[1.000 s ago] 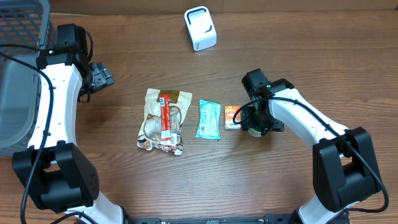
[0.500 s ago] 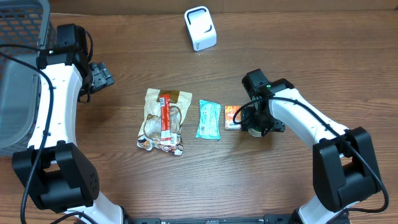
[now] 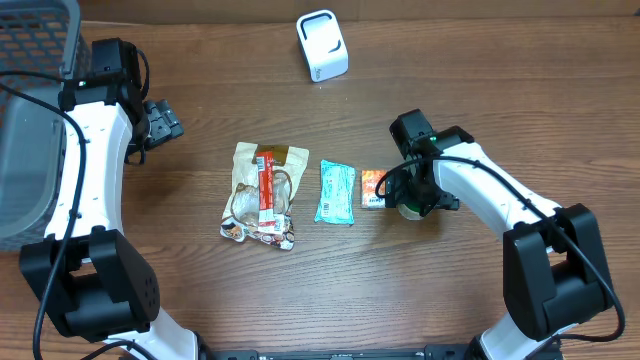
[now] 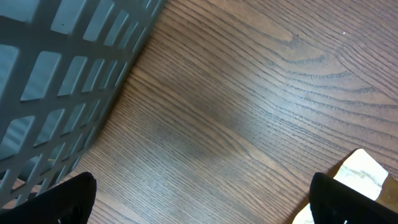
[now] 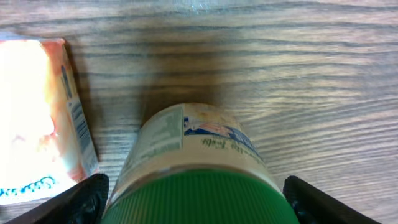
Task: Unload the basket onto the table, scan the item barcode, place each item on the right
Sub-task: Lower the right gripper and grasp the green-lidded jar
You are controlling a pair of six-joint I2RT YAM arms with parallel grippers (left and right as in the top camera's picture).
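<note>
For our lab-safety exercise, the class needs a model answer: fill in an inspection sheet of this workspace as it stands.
Surface: wooden table, no spills seen.
Job's things: white scanner on the far side; snack bag, teal packet, orange box and green-lidded jar in a row.
Clutter: nothing seen.
Grippers: left gripper open, empty; right gripper straddles the jar, contact unclear.
Cables: black cables along both arms.
Surroundings: grey basket at the left.
</note>
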